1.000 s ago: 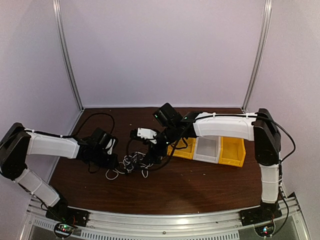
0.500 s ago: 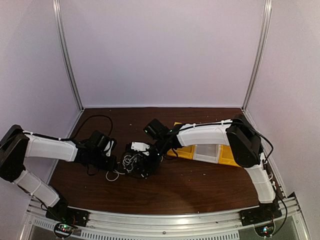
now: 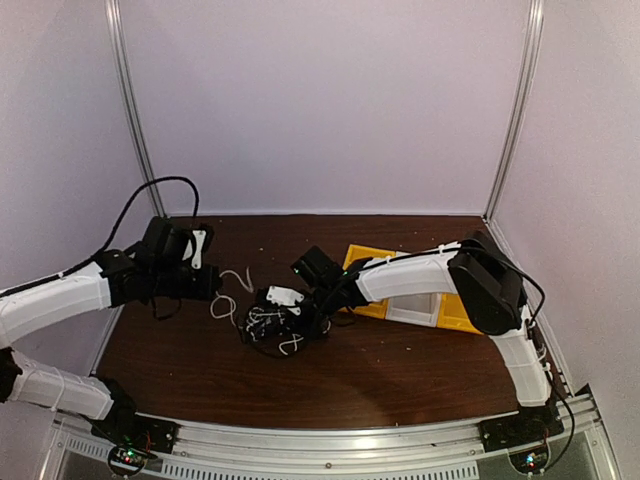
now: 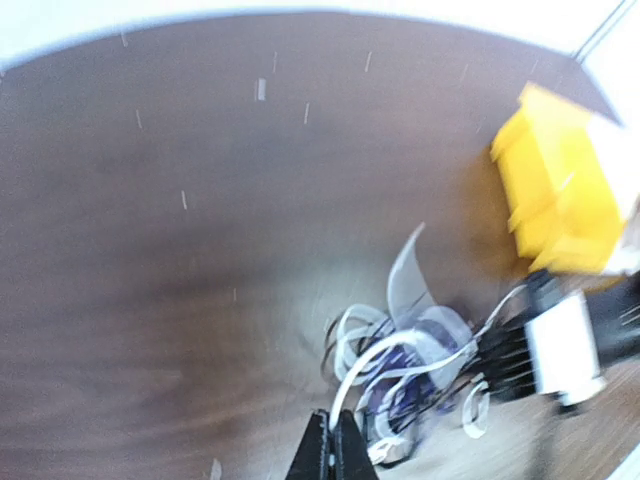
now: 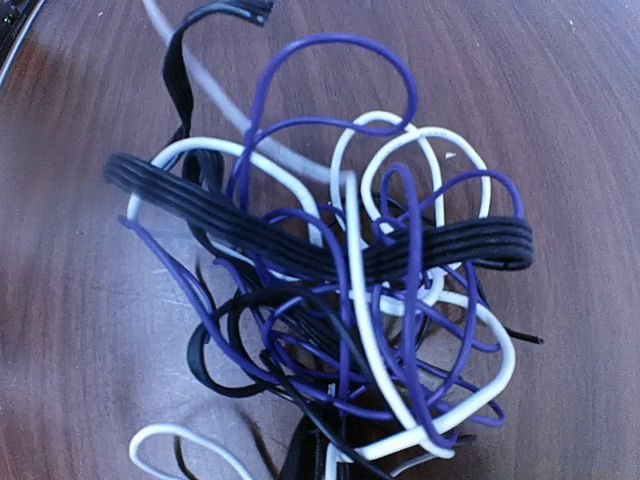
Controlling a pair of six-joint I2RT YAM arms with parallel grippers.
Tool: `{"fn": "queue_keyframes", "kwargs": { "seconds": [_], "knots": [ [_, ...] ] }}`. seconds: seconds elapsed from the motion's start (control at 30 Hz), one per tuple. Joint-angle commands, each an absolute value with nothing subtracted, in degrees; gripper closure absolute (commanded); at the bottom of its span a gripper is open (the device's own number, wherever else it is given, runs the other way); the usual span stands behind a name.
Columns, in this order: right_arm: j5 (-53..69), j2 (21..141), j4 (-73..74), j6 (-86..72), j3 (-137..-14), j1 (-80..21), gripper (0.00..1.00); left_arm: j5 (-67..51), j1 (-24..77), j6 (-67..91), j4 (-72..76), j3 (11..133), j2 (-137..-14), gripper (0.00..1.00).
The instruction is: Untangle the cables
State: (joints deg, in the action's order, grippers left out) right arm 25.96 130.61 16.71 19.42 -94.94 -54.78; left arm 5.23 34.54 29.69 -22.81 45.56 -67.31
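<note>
The cables (image 3: 272, 326) lie in a knotted clump mid-table: white, purple and black strands (image 5: 340, 260) plus a flat black ribbon (image 5: 300, 245). My left gripper (image 3: 216, 284) hovers left of the clump, shut on a white cable (image 4: 352, 378) that runs from its fingertips (image 4: 322, 452) back into the tangle (image 4: 425, 360). My right gripper (image 3: 296, 320) reaches in from the right and sits against the clump. Its jaws (image 5: 330, 462) are shut at the clump's near edge, with white and black strands caught there.
A row of bins stands right of the clump: yellow (image 3: 364, 282), white (image 3: 414, 300) and yellow (image 3: 462, 306). The near yellow bin (image 4: 558, 185) is close behind the right arm. Brown table (image 3: 380, 370) stretches to the front; walls enclose the back and sides.
My left gripper closed on the white cable, then rose and pulled back left, drawing a strand out. My right gripper went from open to shut in the clump.
</note>
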Motion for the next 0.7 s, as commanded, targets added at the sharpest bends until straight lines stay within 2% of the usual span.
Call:
{"fn": "queue_keyframes", "kwargs": {
  "seconds": [0.0,0.27,0.53,0.67],
  "knots": [
    [22.22,132.45,16.51,17.68,-95.9,-55.02,1.0,11.47,34.54,27.49,-31.3,56.39,-61.17,1.0],
    [23.64,133.77,17.22,17.14,-95.85,-55.02,1.0,18.55,34.54,23.53,-40.95,81.77,-60.59,1.0],
    [23.36,134.15,17.55,16.97,-96.19,-55.02,1.0,20.27,34.54,18.14,-41.62,105.81,-64.07,1.0],
    [23.64,134.6,17.67,16.73,-96.38,-55.06,1.0,18.5,34.54,16.78,-41.41,112.83,-66.03,1.0]
  ]
}}
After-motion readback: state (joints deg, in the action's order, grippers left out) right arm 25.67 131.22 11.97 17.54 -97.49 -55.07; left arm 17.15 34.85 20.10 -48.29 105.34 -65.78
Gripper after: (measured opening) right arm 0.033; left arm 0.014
